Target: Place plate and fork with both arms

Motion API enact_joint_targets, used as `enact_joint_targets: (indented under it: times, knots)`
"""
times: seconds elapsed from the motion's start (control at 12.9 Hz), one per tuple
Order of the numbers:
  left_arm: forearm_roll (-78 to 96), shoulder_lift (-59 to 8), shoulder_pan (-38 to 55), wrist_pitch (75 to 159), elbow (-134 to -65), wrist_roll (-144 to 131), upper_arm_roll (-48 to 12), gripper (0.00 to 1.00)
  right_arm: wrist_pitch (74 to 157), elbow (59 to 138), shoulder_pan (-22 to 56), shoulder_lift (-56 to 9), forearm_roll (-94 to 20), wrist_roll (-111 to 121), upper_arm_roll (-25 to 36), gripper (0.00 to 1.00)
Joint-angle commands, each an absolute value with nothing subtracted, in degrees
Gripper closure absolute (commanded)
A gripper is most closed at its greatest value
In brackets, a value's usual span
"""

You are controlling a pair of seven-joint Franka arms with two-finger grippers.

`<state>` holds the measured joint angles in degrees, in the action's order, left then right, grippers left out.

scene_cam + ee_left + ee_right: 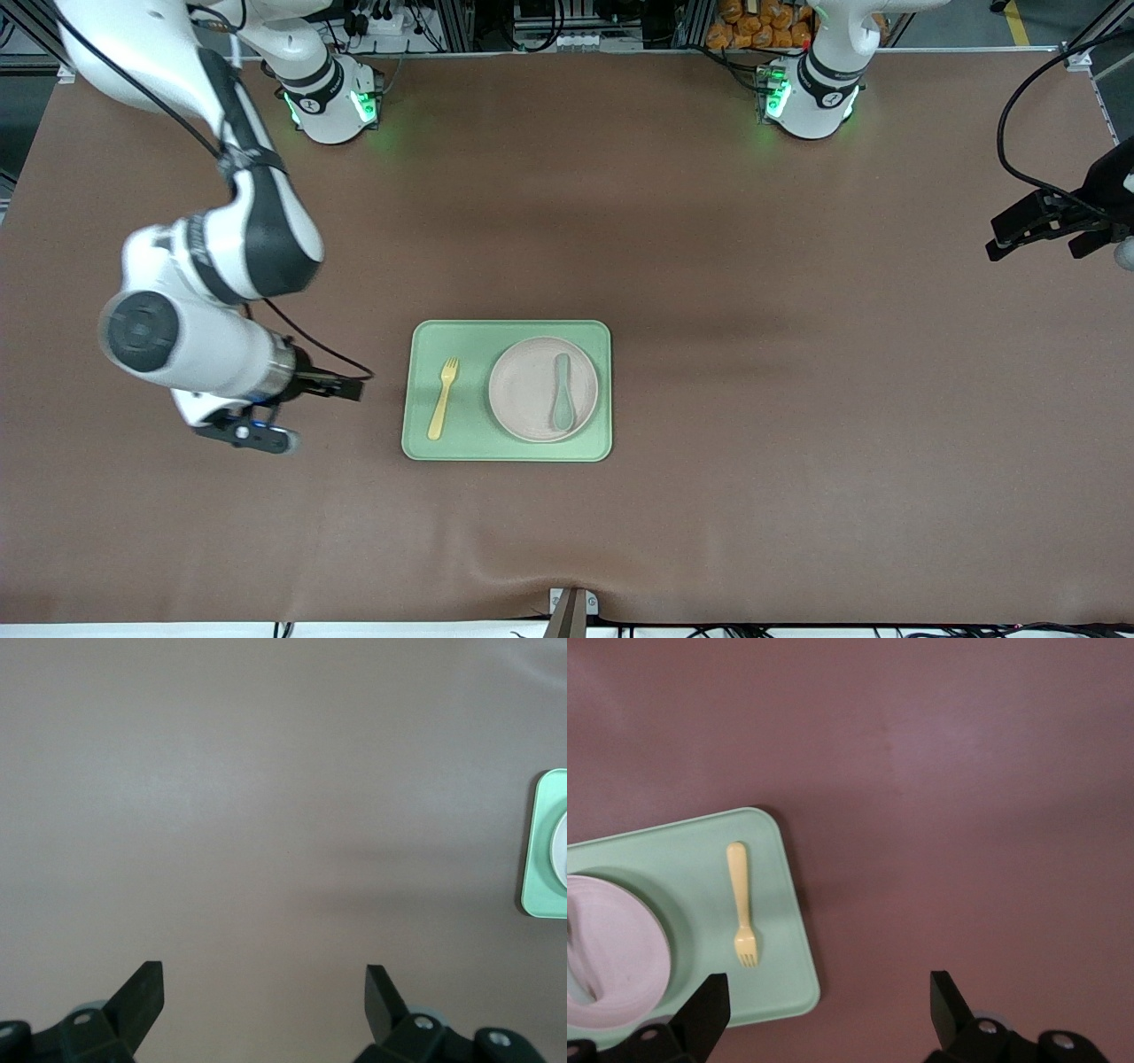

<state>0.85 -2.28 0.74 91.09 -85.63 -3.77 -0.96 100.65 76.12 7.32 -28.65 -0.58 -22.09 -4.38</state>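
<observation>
Lying on the green tray point(505, 447), the fork point(443, 398) sat beside the plate point(532, 390), and a grey-green spoon point(563, 392) rested on that plate. The right gripper point(341, 387) hung spread wide by the tray's right-arm end. The left gripper point(1036, 232) hung spread wide, well apart from the tray.

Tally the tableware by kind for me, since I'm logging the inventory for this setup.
Tray: 1
Plate: 1
Fork: 1
Spoon: 1
Total: 4
The spoon lies on the plate; plate and fork lie on the tray.
</observation>
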Motion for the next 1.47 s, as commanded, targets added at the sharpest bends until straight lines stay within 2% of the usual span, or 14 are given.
enact_joint_targets:
  times: [0.0, 0.39, 0.85, 1.16, 1.4]
  knots:
    - [-0.9, -1.9, 0.7, 90.9, -85.4, -4.9, -1.6, 0.00, 96.1, 78.5, 1.0, -22.2, -1.7, -14.2, -5.4, 0.00]
    - [-1.0, -2.5, 0.8, 91.9, -85.4, -4.8, -1.6, 0.00, 95.5, 86.8, -4.9, -10.0, -2.2, -8.7, -5.4, 0.00]
    - [-1.0, -1.8, 0.8, 91.0, -86.0, -4.6, -4.0, 0.00, 99.3, 100.9, -1.9, 5.5, -2.5, -8.9, -5.7, 0.00]
    - [-1.0, -1.8, 0.8, 89.4, -86.0, -3.6, -6.2, 0.00, 98.8, 102.9, -1.1, 6.8, -1.7, -8.6, -5.6, 0.00]
    - [-1.0, -2.2, 0.8, 89.3, -85.4, -3.6, -6.4, 0.00, 94.5, 91.7, -2.5, -0.2, -1.1, -8.0, -5.2, 0.00]
